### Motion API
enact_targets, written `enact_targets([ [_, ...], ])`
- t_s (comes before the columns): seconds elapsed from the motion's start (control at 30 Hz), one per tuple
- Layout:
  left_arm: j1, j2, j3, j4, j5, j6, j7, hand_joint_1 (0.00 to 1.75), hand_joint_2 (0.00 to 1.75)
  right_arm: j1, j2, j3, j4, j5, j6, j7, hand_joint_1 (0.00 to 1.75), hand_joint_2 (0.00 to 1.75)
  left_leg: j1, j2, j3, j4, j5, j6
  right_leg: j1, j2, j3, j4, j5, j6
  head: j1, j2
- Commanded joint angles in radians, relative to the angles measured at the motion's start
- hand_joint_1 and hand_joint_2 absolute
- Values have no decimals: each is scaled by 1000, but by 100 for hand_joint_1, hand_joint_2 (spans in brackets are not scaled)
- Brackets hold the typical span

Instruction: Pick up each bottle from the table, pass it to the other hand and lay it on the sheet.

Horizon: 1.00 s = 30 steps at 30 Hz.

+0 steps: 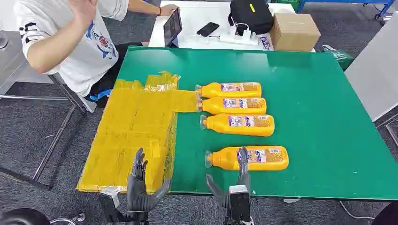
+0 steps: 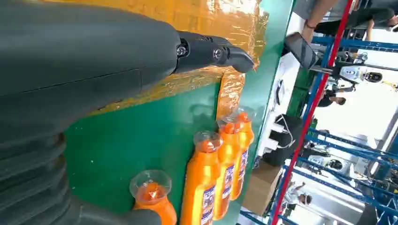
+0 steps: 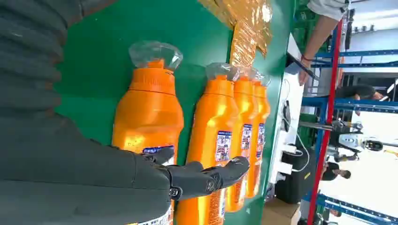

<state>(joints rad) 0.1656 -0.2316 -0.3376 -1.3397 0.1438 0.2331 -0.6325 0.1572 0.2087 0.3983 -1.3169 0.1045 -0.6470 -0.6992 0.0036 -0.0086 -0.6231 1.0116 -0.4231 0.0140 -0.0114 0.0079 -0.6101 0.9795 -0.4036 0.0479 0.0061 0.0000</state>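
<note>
Four orange bottles lying on their sides on the green tabletop [image 1: 319,117], clear caps pointing toward the yellow sheet [image 1: 131,136]. Nearest bottle [image 1: 247,158] set apart from the other three, close to the tabletop's near edge. Second bottle [image 1: 238,124], third bottle [image 1: 232,105] and farthest bottle [image 1: 229,89] ranked side by side; caps of the third and farthest just at the sheet's narrow strip that juts right. None resting on the sheet's main area.

Right hand [image 1: 237,187] raised at the near edge, fingers spread and holding nothing, dark fingertips [image 1: 243,157] reaching over the nearest bottle's label; contact not determinable. Same seen in the right wrist view: fingers [image 3: 206,176] extended across the nearest bottle [image 3: 149,112], thumb apart.

Left hand [image 1: 140,185] likewise spread and empty, fingers over the sheet's near right part, thumb angled toward the green tabletop.

Beyond the far edge: white table [image 1: 202,14] carrying a tablet [image 1: 172,26], phone [image 1: 208,29], black bag [image 1: 250,15] and cardboard box [image 1: 294,31]. Seated person in a white shirt [image 1: 80,42] at far left.
</note>
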Motion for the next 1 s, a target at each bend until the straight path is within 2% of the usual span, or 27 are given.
enact_targets([
  [0.03,-20,3,-21,51,2,1,4,0,175,-7,-21,0,7,-6,2,1,0,175,1,0,6,-1,-2,-1,1,-1,6,-1,-2,-2,0,0],
  [0.13,-20,3,-21,51,2,1,4,0,175,-7,-21,0,7,-6,2,1,0,175,0,0,2,-1,-1,0,0,-1,2,-1,-1,-1,0,0],
  [0.17,-20,3,-21,51,2,1,4,0,175,-7,-21,0,7,-6,2,1,0,175,1,0,8,-1,-3,-1,2,-1,8,-1,-3,-2,0,0],
  [0.2,-20,3,-21,51,2,1,4,0,175,-7,-21,0,7,-6,2,1,0,175,0,0,4,-1,-1,0,1,-1,4,-1,-1,-1,0,0],
  [0.5,-20,3,-21,51,2,1,4,0,175,-7,-21,0,7,-6,2,1,0,175,1,0,6,-1,-2,-1,1,-1,7,-1,-2,-2,0,0],
  [0.6,-20,3,-21,51,2,1,4,0,175,-7,-21,0,7,-6,2,1,0,175,0,0,2,-1,-1,0,0,-1,2,-1,-1,-1,0,0],
  [0.67,-20,3,-21,51,2,1,4,0,175,-7,-21,0,7,-6,2,1,0,175,1,0,7,-1,-3,-1,1,-1,8,-1,-3,-2,0,0],
  [0.7,-34,9,0,28,-54,2,-9,0,175,-19,-60,-279,-163,496,-49,247,0,175,1,0,6,-1,-2,-1,1,-1,6,-1,-2,-1,0,0],
  [0.73,-36,4,21,16,-60,-15,9,0,175,-50,-164,-279,-235,708,16,335,0,175,0,-2,2,0,-1,0,0,-3,2,0,-2,-1,0,0],
  [0.8,-34,-5,45,6,-74,-38,29,0,175,-57,-199,-328,-298,696,79,363,0,175,-1,-3,1,0,0,1,-1,-4,3,-1,0,0,0,0],
  [1.0,-28,-13,49,19,-83,-46,27,0,175,-36,-171,-303,-280,736,42,354,0,175,-1,1,5,0,-2,2,-1,0,6,-1,-1,-1,0,0],
])
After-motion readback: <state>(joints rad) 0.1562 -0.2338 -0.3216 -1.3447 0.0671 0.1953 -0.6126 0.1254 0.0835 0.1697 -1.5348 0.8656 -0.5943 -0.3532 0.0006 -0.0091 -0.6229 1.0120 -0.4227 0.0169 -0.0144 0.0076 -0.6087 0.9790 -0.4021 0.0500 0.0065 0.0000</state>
